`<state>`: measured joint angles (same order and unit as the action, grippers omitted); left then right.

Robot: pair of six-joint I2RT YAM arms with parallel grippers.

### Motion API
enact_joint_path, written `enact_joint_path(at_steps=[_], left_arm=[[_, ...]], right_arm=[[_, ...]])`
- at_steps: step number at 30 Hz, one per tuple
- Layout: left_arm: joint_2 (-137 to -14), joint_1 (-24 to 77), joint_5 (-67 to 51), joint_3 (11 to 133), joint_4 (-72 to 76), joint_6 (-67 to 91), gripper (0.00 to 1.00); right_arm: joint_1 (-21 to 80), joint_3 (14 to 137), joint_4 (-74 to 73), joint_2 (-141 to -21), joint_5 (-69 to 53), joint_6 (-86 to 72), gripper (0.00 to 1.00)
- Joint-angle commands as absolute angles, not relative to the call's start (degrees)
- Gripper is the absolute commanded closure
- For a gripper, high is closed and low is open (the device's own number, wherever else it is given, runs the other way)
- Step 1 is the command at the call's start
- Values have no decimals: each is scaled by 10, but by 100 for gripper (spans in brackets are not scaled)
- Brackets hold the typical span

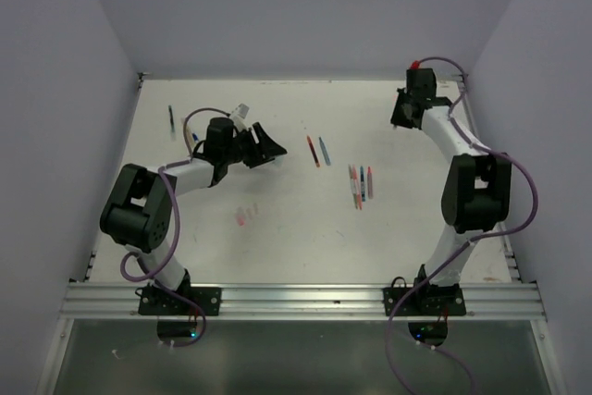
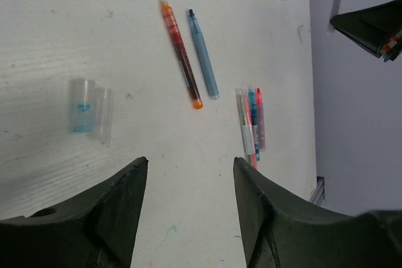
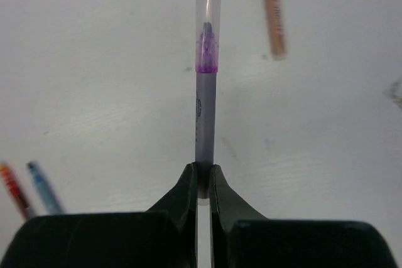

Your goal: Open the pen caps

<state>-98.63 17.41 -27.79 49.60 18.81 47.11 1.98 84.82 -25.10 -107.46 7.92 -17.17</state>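
the right gripper (image 3: pixel 202 179) is squeezed tight on the bottom end of a purple pen (image 3: pixel 205 123). the pen sticks straight out from the fingers, over the white table (image 3: pixel 94 92). its see-through cap (image 3: pixel 208 29) is on the far tip. the left gripper (image 2: pixel 190 164) is spread wide with nothing in it, up above the table. two loose see-through caps (image 2: pixel 81 101) lie side by side on the table, off to one side. an orange pen (image 2: pixel 181 54) and a blue pen (image 2: pixel 203 54) lie next to each other. the blue pen's dark tip shows. a small bunch of pens (image 2: pixel 252 123) lies near them.
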Motion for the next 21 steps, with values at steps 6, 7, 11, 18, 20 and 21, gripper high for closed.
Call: enact_joint_path(at_steps=[6, 7, 11, 18, 20, 21], left_arm=[[-998, 176, -375, 500, 339, 581, 37], [-1003, 176, -377, 497, 350, 590, 37], [-1015, 176, -374, 493, 373, 613, 38], [-1033, 176, -362, 501, 369, 622, 39], [-1040, 176, -358, 507, 357, 618, 39], [-1043, 176, -356, 509, 355, 616, 39]], right_arm=[[184, 799, -203, -1011, -165, -164, 100], [194, 790, -192, -1006, -183, -160, 100], [244, 757, -155, -996, -219, -149, 100], [308, 722, -122, -998, -235, -169, 100], [318, 716, -112, -998, -235, -174, 100], [325, 717, -112, -997, -234, -173, 100]])
